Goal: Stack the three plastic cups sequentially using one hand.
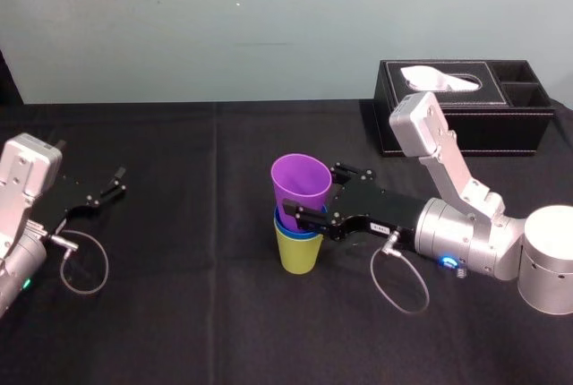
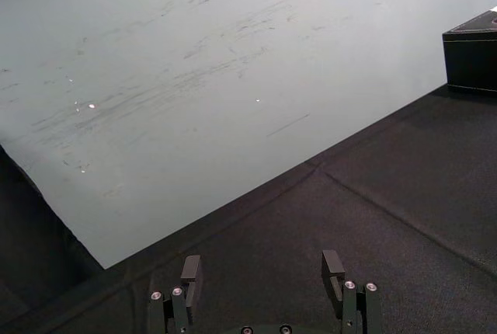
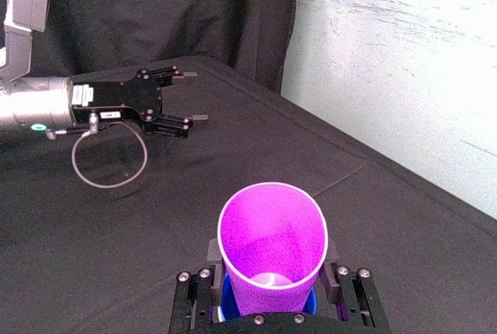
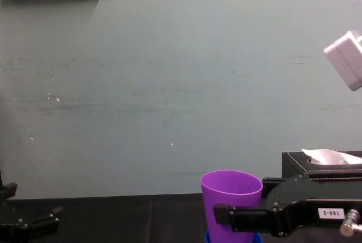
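little of the blue cup shows below the purple cup.

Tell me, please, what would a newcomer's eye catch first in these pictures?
The bright purple cup at the middle of the table, tilted and only partly sunk into the blue cup, which sits in the yellow-green cup. The right gripper holds it from the side. The left gripper rests open at the left, and a black tissue box stands at the far right.
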{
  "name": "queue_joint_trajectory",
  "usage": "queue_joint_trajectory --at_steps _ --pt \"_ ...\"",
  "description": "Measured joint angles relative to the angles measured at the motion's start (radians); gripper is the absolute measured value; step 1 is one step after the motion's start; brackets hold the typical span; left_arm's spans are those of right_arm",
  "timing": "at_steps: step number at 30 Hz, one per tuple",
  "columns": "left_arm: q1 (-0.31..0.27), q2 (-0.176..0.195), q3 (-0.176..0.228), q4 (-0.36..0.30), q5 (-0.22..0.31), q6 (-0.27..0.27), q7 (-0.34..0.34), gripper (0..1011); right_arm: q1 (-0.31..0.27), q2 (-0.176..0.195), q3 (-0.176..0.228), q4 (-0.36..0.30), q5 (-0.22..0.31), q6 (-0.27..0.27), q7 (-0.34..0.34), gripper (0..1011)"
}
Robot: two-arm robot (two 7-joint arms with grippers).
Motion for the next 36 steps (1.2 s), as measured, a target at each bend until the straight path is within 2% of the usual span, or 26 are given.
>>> queue_joint_trajectory --at_steps 5,8,12,17,32,36 --pt "0.0 0.0 0.0 0.0 0.0 0.0 0.0 1010 0.0 0.0 0.0 0.0 0.0 0.0 0.0 723" --pt "0.0 0.0 0.0 0.0 0.0 0.0 0.0 1010 0.0 0.0 0.0 -0.001 0.0 0.0 0.0 762" --pt "0.0 0.0 0.0 0.0 0.0 0.0 0.0 1010 0.0 0.001 0.0 -0.001 0.0 0.0 0.0 894" --pt "0.0 0.0 0.0 0.0 0.0 0.0 0.0 1010 0.0 0.001 0.001 -0.002 0.001 0.0 0.0 998" --pt "0.0 0.0 0.0 0.0 0.0 0.0 0.0 1010 0.0 0.001 0.001 -0.002 0.002 0.001 0.0 1000" --pt "0.0 0.0 0.0 0.0 0.0 0.0 0.0 1010 -0.013 0.001 0.015 -0.013 0.005 -0.009 -0.009 1000"
